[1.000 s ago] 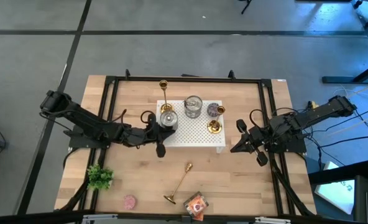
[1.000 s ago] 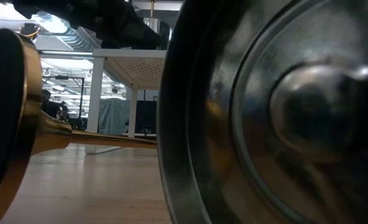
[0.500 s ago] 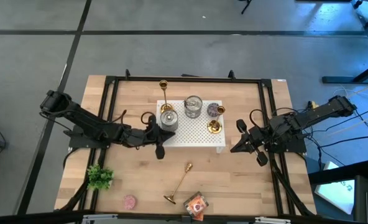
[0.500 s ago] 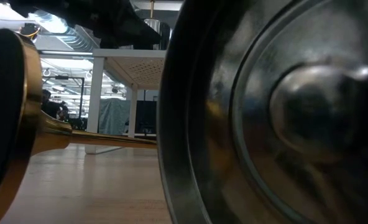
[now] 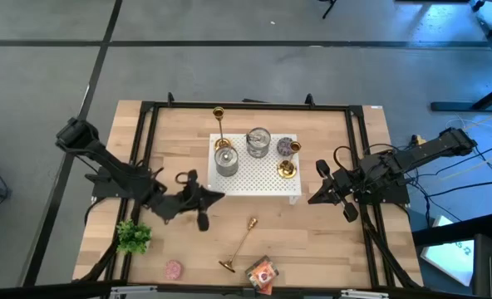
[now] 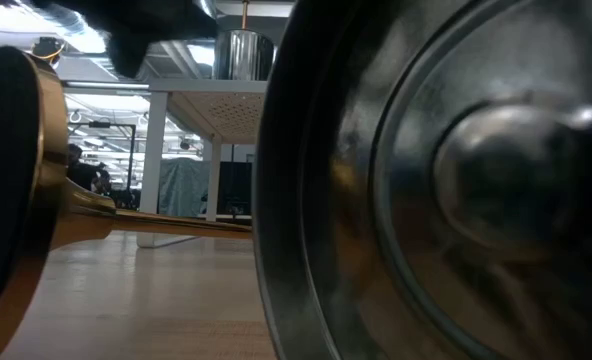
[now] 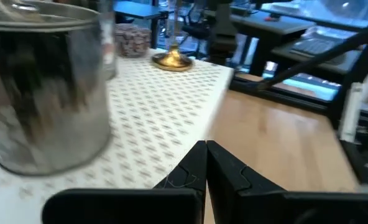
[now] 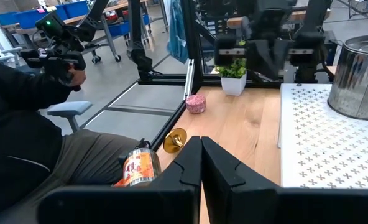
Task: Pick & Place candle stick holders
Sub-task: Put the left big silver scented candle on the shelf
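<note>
1. We see the left gripper (image 5: 203,205) with its jaws pressed together and holding nothing, hanging over bare wood just off the white perforated stand (image 5: 263,184), at about seven o'clock from it.
2. The right gripper (image 5: 332,195) also has its jaws pressed together and empty; it waits by the table's edge at three o'clock, just beside the stand's corner.
3. On the stand, one tall candle stick holder (image 5: 219,124) stands upright at the eleven o'clock corner, and a short candle stick holder (image 5: 287,169) stands towards four o'clock.
4. A third candle stick holder (image 5: 240,246) lies on its side on the wooden table (image 5: 329,241), at six o'clock from the stand, well apart from both grippers.
5. Two silver tins (image 5: 223,161) share the stand with a small purple candle (image 5: 287,147).
6. Further out we note a small green plant (image 5: 133,236), a pink candle (image 5: 174,269) and an orange-labelled jar (image 5: 263,272), whose contents we cannot quite make out.
7. In the right wrist view, a seated person (image 8: 28,155) shows beyond the table.
</note>
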